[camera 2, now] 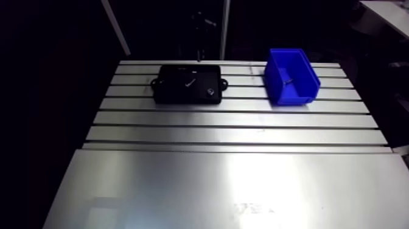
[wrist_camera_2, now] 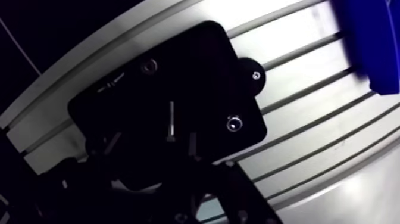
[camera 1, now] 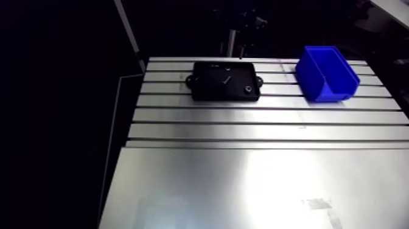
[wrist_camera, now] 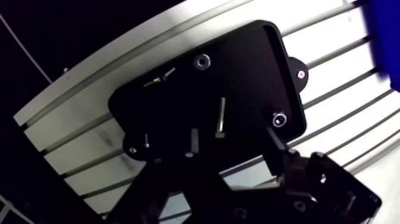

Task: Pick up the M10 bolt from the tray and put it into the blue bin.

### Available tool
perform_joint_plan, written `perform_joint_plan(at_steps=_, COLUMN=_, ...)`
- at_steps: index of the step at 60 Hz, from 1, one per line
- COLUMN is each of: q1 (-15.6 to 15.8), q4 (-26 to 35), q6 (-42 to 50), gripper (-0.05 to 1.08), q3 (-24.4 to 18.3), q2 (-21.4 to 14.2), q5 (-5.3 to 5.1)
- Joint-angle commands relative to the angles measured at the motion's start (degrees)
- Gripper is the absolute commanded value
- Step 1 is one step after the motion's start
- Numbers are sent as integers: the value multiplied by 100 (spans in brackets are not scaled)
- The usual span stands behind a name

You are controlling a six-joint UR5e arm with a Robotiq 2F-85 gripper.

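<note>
Hand (wrist_camera: pixel 214 152) hangs over the tray (wrist_camera: pixel 250 65) with fingers spread wide and nothing between them. As far as I can read the dark fingers, it's empty. My read: it's held high and open so the wrist view takes in the whole tray before I commit to a part.

Closest in, just ahead of the fingertips, is a bright bolt (wrist_camera: pixel 220 116), lying flat with its shank roughly along the line out from the hand. I take the bright bolt for the M10, but I can't size threads from here. It's loose on the tray floor.

A ring part (wrist_camera: pixel 278 119) sits by one fingertip, near the tray wall. A nut (wrist_camera: pixel 202 61) lies beyond the bolt at the far side. The tray walls keep all of this corralled on the slotted table (wrist_camera: pixel 77 131), so nothing drops into a slot.

Farthest out, well off to one side of the hand, is the bin (wrist_camera_2: pixel 366 42). It shares the table, apart from the tray, with its top open, so the drop looks like a plain sideways carry. The arm view shows a small dark thing (camera 2: pixel 287 79) inside it; I can't tell what it is.
</note>
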State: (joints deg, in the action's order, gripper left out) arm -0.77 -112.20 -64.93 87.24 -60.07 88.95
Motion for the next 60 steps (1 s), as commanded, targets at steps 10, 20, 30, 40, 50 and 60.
perform_joint_plan(at_steps=10, q1=15, q4=-113, q6=-24, gripper=42, q3=147, q2=96, q5=39)
perform_joint_plan(at_steps=20, q1=15, q4=-113, q6=-24, gripper=43, q3=174, q2=138, q5=39)
perform_joint_plan(at_steps=30, q1=15, q4=-201, q6=-33, gripper=44, q3=183, q2=225, q5=40)
perform_joint_plan(at_steps=40, q1=15, q4=-226, q6=-33, gripper=46, q3=207, q2=273, q5=48)
perform_joint_plan(at_steps=50, q1=22, q4=-292, q6=-50, gripper=47, q3=286, q2=282, q5=48)
perform_joint_plan(at_steps=60, q1=23, q4=-370, q6=-59, gripper=50, q3=315, q2=333, q5=48)
